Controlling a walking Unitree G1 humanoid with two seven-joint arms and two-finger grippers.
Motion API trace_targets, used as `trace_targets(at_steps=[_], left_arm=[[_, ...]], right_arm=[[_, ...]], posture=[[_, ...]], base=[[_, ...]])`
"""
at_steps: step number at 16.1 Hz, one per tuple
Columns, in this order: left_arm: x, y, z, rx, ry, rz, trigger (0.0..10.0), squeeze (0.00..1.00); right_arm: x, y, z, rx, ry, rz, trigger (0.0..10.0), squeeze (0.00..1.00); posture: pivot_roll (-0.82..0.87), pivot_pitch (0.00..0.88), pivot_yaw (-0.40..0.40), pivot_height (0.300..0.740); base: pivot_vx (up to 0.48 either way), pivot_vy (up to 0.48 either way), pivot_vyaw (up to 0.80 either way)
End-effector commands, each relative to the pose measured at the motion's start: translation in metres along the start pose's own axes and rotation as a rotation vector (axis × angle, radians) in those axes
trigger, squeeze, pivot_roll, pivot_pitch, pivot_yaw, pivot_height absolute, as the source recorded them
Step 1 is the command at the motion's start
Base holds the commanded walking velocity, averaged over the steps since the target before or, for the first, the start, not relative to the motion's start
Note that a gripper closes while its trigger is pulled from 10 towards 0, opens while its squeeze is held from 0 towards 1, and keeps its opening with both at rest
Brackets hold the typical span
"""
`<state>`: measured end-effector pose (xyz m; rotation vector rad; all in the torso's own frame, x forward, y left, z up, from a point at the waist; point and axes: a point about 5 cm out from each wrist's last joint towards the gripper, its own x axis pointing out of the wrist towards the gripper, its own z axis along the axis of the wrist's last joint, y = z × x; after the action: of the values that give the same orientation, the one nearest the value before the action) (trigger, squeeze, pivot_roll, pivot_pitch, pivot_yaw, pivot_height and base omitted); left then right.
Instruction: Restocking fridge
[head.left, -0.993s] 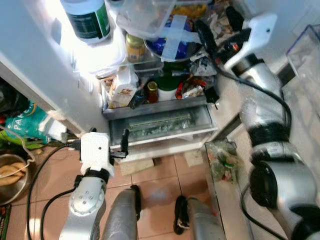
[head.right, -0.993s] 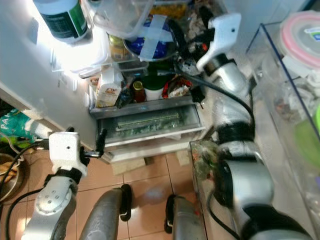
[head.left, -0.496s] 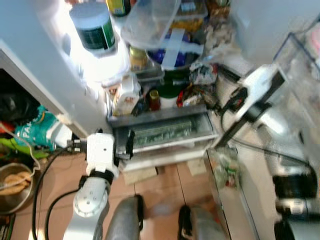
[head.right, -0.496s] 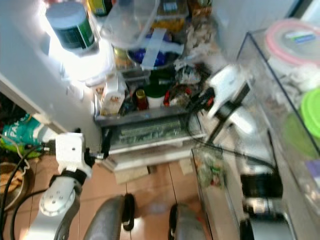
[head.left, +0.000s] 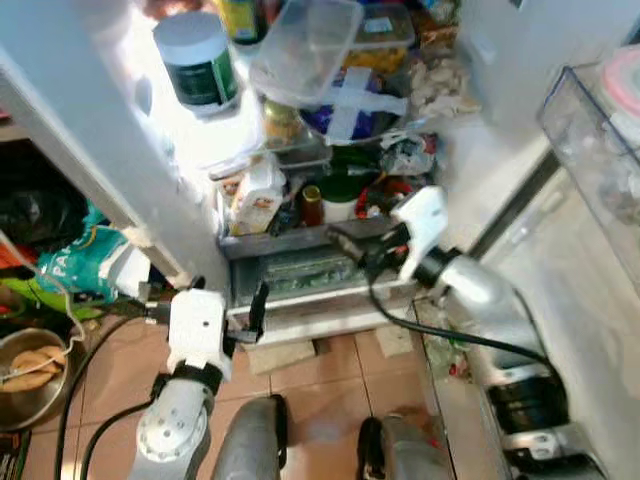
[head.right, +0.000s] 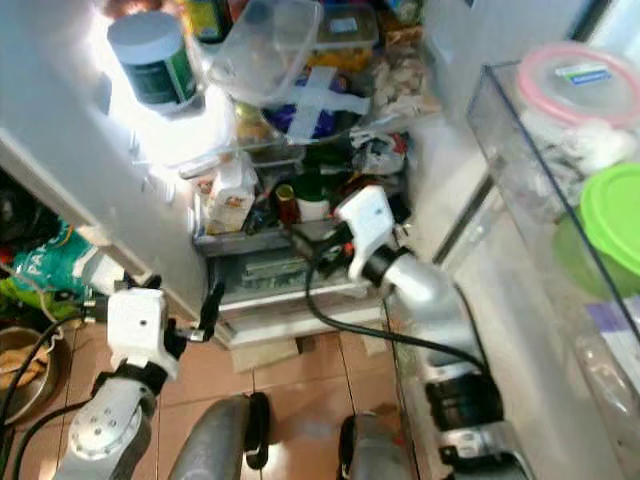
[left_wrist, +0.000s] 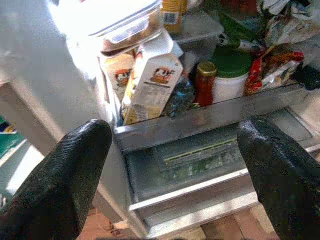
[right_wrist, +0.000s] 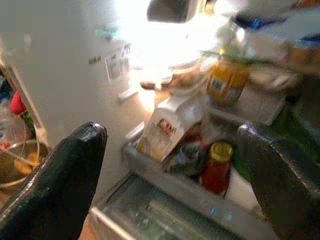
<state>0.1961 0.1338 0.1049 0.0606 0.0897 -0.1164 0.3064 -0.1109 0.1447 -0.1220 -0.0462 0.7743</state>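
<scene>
Basically, open fridge (head.left: 90, 150) seen from above, robot standing in front.
Fridge shelf: crowded; milk carton (left_wrist: 152, 82) on the lowest shelf at the robot's left end, small gold-lidded jar (left_wrist: 204, 82) and white tub with green lid (left_wrist: 231, 75) just beside it, crinkled packets further right.
Upper shelves: clear plastic container (head.left: 305, 50) tilted on top of a blue item with pale tape crossed over it (head.left: 352, 92); white jar with dark green label (head.left: 197, 60) up at the left by the bright light.
Crisper drawer (head.left: 315, 275): under the lowest shelf, clear front, greens faintly visible inside.
Right gripper (head.left: 345, 238): reached across in front of the lowest shelf, just above the crisper drawer; fingers spread wide, nothing between them.
Left gripper (head.left: 255, 308): low, near the bottom left corner of the fridge, in front of the drawer; fingers wide apart, holding nothing.
Door bins (head.right: 560, 170): clear, on the robot's right; pink-lidded container (head.right: 585, 80) and green-lidded container (head.right: 600, 225) inside.
Floor (head.left: 320, 385): tan tiles; metal bowl (head.left: 30, 365) with food at far left, green bag (head.left: 65, 270) beside it.
</scene>
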Motion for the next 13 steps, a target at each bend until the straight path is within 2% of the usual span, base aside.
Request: trace_targets(at_steps=[1,4,13], left_arm=[[-0.004,0.001,0.004,0.003,-0.014,0.002,10.0,0.0],[-0.01,-0.002,0.006,-0.003,-0.018,0.012,10.0,0.0],[-0.019,-0.003,0.007,-0.013,-0.004,0.041,10.0,0.0]], right_arm=[[0.012,0.002,-0.001,-0.016,0.018,-0.039,10.0,0.0],[0.03,-0.002,0.001,-0.035,0.021,-0.127,10.0,0.0],[0.068,-0.008,0.025,-0.034,-0.098,-0.201,10.0,0.0]], posture=[[0.19,0.188,0.016,0.74],[0.21,0.203,0.003,0.74],[0.23,0.237,-0.02,0.74]], base=[[0.0,0.0,0.0],[0.0,0.0,0.0],[0.0,0.0,0.0]])
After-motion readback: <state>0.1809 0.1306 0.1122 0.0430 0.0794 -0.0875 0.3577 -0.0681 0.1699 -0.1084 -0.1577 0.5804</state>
